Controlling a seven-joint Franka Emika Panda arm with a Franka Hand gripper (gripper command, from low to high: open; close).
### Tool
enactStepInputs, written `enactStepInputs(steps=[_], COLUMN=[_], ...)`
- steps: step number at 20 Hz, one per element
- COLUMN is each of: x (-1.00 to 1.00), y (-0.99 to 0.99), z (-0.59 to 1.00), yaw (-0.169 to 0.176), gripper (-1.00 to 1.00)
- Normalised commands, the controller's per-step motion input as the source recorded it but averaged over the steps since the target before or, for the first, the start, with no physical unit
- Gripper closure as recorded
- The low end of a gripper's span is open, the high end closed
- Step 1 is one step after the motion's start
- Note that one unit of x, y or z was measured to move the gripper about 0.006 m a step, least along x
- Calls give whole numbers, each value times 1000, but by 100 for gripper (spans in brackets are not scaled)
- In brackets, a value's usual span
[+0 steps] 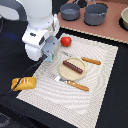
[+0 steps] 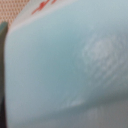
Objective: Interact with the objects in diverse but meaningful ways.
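In the wrist view you are pressed right up against the pale blue carton point(image 2: 70, 70). Its smooth, faintly dimpled face fills nearly the whole picture, and a strip of red marking point(image 2: 42, 5) runs along one edge, too blurred and cropped to read. A sliver of woven mat point(image 2: 11, 11) shows past the carton's corner.

The exterior view gives you what the wrist camera cannot. The white arm point(image 1: 37, 30) leans in from the exterior view's left, and the gripper point(image 1: 50, 50) sits low over the striped cream placemat point(image 1: 100, 75), with a pale blue shape at its tip. You cannot tell from either picture whether the fingers are clamped on the carton or merely beside it.

Nearest the camera, the yellow-orange bread block point(image 1: 24, 83) lies on the dark tabletop point(image 1: 10, 60) at the mat's corner. On the mat, an orange-handled knife point(image 1: 72, 83) rests just beside the tan plate point(image 1: 64, 71), which carries the dark brown sausage stick point(image 1: 73, 67). A second orange-handled piece point(image 1: 91, 61) lies on the plate's other side. The red tomato point(image 1: 65, 41) sits at the mat's far edge, close to the gripper.

Farthest back, two grey pots point(image 1: 87, 12) stand on a brown board point(image 1: 112, 27).
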Motion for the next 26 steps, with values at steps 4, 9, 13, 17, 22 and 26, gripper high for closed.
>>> enactStepInputs(steps=[4,9,13,17,22,26], x=[-70,15,382,408,469,750], y=[-46,-419,-519,-555,-609,-658], z=[-365,603,1000,1000,995,696], yaw=[-52,-13,-61,-43,0,0], gripper=[100,100,100,100,100,100])
